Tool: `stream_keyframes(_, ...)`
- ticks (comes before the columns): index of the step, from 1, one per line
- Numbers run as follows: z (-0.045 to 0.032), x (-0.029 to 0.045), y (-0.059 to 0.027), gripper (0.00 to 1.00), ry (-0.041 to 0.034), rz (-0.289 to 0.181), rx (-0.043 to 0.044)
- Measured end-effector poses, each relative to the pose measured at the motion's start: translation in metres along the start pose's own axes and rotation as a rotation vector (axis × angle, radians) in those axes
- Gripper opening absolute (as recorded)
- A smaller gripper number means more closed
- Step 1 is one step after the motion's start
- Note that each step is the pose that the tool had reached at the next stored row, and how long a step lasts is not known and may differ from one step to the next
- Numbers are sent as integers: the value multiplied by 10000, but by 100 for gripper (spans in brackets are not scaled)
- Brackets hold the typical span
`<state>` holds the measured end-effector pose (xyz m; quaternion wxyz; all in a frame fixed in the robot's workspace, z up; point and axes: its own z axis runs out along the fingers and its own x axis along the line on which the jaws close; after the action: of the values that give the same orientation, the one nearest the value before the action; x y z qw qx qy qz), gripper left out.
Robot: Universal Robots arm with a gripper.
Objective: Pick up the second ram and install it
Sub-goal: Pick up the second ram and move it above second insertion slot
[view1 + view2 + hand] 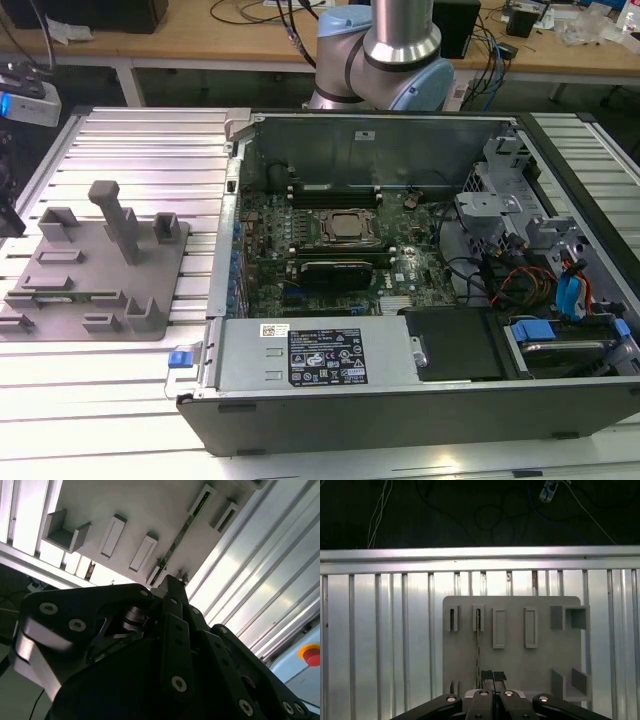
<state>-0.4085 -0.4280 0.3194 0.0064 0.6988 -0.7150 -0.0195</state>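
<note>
Ribbed table (pixel 130 130), open computer (pixel 400 400) (exterior view), second ram (pixel 479 650) in fixture (pixel 540 665), gripper (pixel 493 676) closed, empty, above.

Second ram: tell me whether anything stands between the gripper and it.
Nothing visible does. In the first wrist view the second ram stands on edge in a slot of the grey fixture plate, and the gripper faces it with only open air between.

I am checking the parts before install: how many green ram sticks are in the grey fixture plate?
1. The ram stick stands on edge in a slot of the grey fixture plate, close to the pincer. Others may be hidden elsewhere.
</note>
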Motion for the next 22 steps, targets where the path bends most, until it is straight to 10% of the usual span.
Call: stream_keyframes(22, 386, 30, -10, 8, -8, 4, 0)
